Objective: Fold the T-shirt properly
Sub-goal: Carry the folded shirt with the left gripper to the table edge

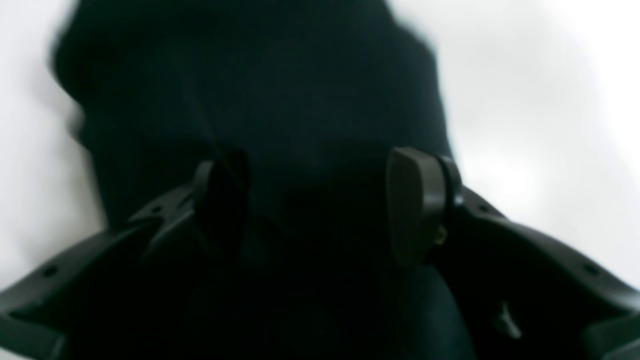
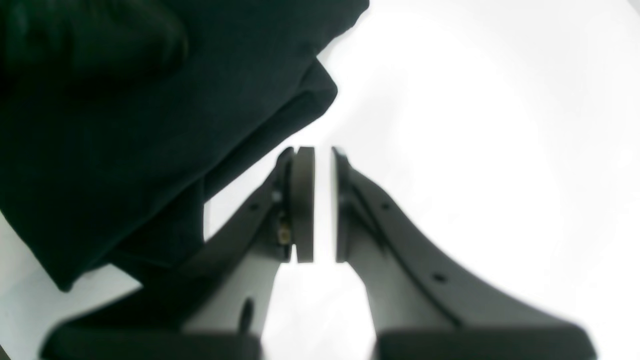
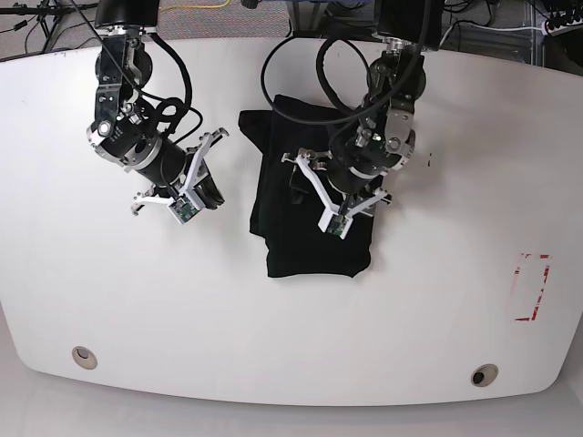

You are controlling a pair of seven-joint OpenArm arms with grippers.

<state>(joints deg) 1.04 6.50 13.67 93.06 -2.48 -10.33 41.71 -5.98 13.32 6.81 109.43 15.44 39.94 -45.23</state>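
The left gripper (image 1: 320, 205) is hovering over the folded black T-shirt (image 3: 310, 196), its fingers (image 1: 415, 205) spread wide with dark cloth lying between and beneath them; in that blurred wrist view it appears to be gripping nothing. The T-shirt is lying in a folded stack near the middle of the white table (image 3: 437, 319). Beside the T-shirt, the right gripper (image 2: 322, 205) is hanging over bare tabletop, its pads (image 2: 302, 205) drawn nearly together around nothing.

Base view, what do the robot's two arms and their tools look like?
Both arms are black, jointed, with looping black cables. The left tool and right tool have white curved finger frames; the wrist views show dark grey flat pads.
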